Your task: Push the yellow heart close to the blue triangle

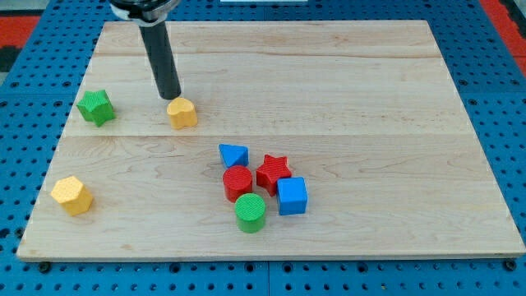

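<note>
No jaws are fitted; my tip (pixel 170 96) is set just above-left of the yellow heart (pixel 182 113), upper left of frame. A push toward the blue triangle (pixel 233 154), lower right, seems needed.

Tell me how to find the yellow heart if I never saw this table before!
Start at the wooden board and look at its upper left part, where my tip comes down. The yellow heart sits right at the tip, on its lower right side. The yellow hexagon lies far off near the view's bottom left corner, with nothing beside it.
</note>
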Robot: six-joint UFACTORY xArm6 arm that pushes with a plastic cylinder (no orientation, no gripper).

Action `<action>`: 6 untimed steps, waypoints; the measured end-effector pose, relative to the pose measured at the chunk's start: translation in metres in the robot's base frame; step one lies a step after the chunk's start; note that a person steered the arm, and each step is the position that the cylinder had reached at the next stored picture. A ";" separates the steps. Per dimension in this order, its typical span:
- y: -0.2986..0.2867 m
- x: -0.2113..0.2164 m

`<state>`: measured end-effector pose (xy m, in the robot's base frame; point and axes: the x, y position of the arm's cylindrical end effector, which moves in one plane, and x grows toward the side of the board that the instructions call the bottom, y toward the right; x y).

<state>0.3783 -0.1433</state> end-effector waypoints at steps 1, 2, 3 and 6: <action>0.051 0.031; 0.061 0.063; 0.017 0.048; 0.002 0.092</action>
